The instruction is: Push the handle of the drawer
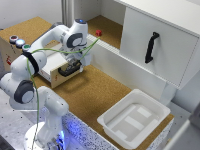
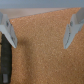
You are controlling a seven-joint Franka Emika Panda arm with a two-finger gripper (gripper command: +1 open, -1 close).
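white tray (image 1: pixel 134 120), cabinet door (image 1: pixel 155 45), red block (image 1: pixel 98 33)

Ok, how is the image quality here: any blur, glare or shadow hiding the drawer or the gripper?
Exterior view: soft and low in detail; the gripper hides only part of the drawer front, and its handle still shows; blue glow at the arm's base. Wrist view: heavily blurred; both fingers smear over the cork surface, with a dark shape at one edge.

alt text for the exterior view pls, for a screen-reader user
A white robot arm holds its gripper at the front of a light-wood drawer pulled out of a wooden box with coloured buttons, right by the black handle. On the cork table, nearer the camera, sits a white plastic tray; behind stands a white cabinet door.
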